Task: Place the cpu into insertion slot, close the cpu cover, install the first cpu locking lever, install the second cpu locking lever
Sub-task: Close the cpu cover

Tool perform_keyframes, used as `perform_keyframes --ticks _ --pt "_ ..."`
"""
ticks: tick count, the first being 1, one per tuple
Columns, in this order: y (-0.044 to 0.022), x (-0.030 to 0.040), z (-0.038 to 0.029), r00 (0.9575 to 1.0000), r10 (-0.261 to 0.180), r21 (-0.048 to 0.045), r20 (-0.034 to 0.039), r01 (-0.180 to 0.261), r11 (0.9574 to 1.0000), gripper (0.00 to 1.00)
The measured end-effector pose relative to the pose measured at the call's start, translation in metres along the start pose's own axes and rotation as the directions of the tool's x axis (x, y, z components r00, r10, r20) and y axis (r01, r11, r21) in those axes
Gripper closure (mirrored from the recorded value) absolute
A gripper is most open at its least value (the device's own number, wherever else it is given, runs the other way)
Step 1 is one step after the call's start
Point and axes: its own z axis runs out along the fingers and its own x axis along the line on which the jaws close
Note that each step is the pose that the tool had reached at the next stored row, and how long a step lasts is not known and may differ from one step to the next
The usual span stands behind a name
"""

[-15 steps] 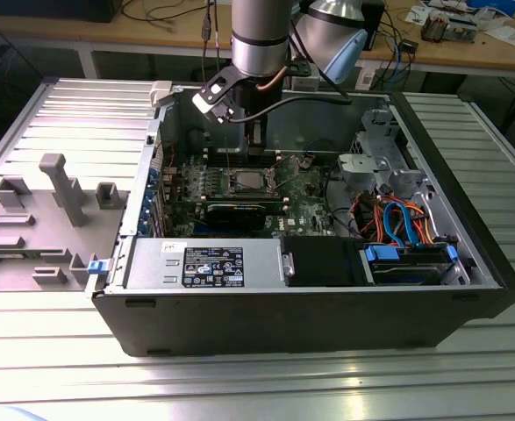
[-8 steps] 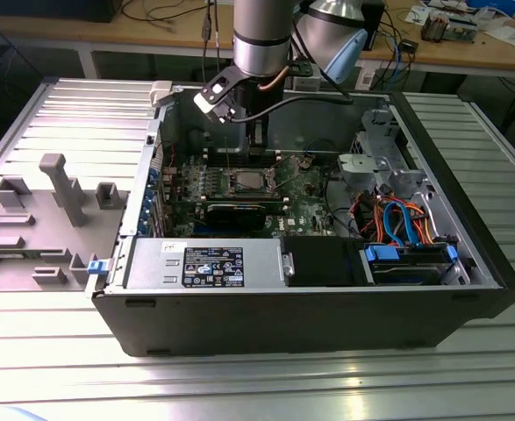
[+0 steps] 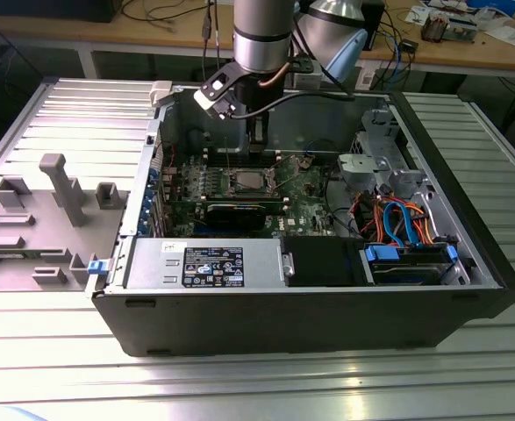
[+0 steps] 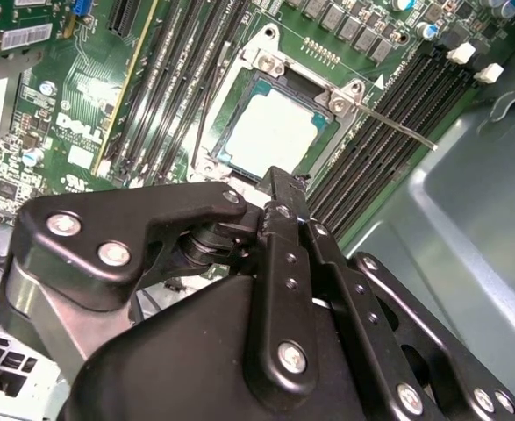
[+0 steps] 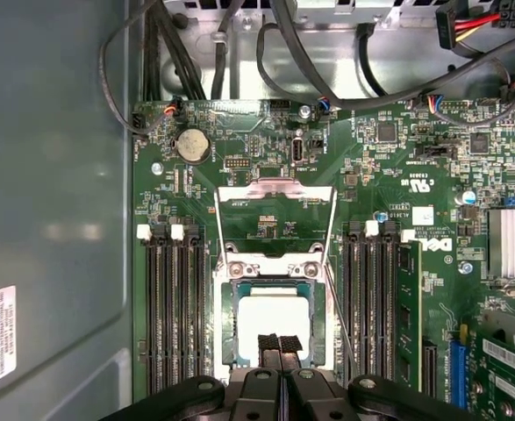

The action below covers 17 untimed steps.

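The cpu (image 5: 273, 317) lies flat in the insertion slot (image 5: 225, 324) on the green board, its silvery face up; it shows in the second wrist view as well (image 4: 270, 132). The cpu cover (image 5: 275, 188) is swung open beyond the socket, and the board shows through its window. A thin locking lever (image 4: 402, 129) sticks out beside the socket, unlatched. My gripper (image 5: 279, 344) hovers over the cpu's near edge with its black fingers (image 4: 283, 189) pressed together and nothing between them. In the exterior view the gripper (image 3: 257, 140) hangs inside the case above the socket (image 3: 246, 182).
Black memory slots (image 5: 174, 307) flank the socket on both sides. Cables (image 5: 362, 79) run along the case wall. A grey power supply box (image 3: 209, 263) and a drive bay (image 3: 411, 259) line the case's near side. A grey fixture plate (image 3: 38, 219) lies at the exterior view's left.
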Motion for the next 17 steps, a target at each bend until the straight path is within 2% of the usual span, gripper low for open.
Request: perform_keyframes --ticks 3,6,17 --pt "0.0001 0.0001 -0.0036 1.0000 0.000 0.0000 0.0001 0.000 1.0000 0.89" --pt "0.0003 0.0002 -0.0115 1.0000 0.000 0.0001 0.0001 0.000 1.0000 0.89" --pt "0.0007 0.0002 -0.0124 1.0000 0.000 0.0001 0.0001 0.000 1.0000 0.89"
